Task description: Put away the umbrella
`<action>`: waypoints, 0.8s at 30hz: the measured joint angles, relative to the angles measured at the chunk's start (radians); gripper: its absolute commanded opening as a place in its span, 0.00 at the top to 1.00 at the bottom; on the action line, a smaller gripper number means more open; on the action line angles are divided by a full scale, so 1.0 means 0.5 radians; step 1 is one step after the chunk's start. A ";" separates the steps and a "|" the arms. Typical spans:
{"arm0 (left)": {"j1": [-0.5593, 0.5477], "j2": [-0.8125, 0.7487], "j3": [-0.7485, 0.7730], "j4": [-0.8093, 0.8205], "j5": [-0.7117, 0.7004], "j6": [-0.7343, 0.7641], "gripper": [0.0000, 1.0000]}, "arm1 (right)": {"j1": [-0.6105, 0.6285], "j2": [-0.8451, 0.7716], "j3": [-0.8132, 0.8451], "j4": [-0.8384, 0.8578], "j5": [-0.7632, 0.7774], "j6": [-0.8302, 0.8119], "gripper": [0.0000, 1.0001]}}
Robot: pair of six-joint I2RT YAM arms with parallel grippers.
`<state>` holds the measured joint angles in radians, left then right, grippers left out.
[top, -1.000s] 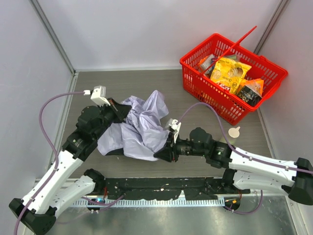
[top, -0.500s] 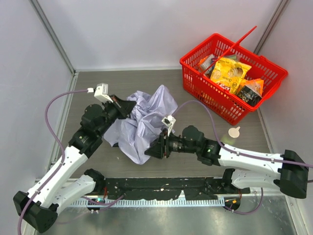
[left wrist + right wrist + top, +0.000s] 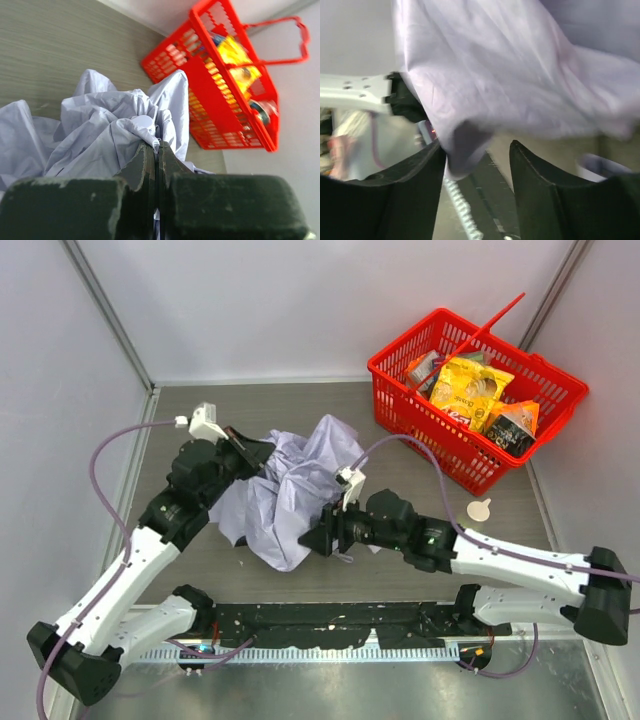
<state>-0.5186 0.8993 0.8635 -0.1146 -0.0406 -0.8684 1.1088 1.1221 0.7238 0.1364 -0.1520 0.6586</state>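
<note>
Your left claw [image 3: 156, 150] is pinching a fold of the umbrella [image 3: 290, 490], and your right claw [image 3: 477, 150] is gaping open beneath its hem. Little is looking done: the canopy is hanging crumpled above the tabletop [image 3: 200, 405], left of the red basket [image 3: 400, 410]. Its shaft is hiding, so you cannot tell its long axis.

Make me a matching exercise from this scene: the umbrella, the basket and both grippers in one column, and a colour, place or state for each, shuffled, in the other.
Column one:
1. umbrella
2. basket
3. left gripper
4. right gripper

Column two:
A. open, fingers apart
B. red, in the far right corner
C. shut, pinching pale cloth
D. pale lavender, crumpled between the two arms

Pairs: 1-D, 2-B, 3-C, 4-A
</note>
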 measured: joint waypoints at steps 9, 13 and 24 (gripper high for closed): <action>0.008 -0.044 0.378 -0.837 -0.735 -0.103 1.00 | 0.053 -0.044 0.673 -0.922 0.712 -0.513 0.23; 0.008 -0.078 0.367 -1.005 -0.937 -0.139 1.00 | 0.191 0.198 1.015 -0.964 0.900 -0.607 0.24; 0.008 0.111 0.577 -1.313 -1.247 -0.238 1.00 | 0.655 0.520 0.973 -0.476 0.732 -0.858 0.15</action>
<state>-0.5148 0.9550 1.1519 -0.7712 -0.6643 -0.9874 1.4364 1.3823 1.2102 -0.1017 0.2142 0.2298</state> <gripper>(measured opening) 0.033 0.830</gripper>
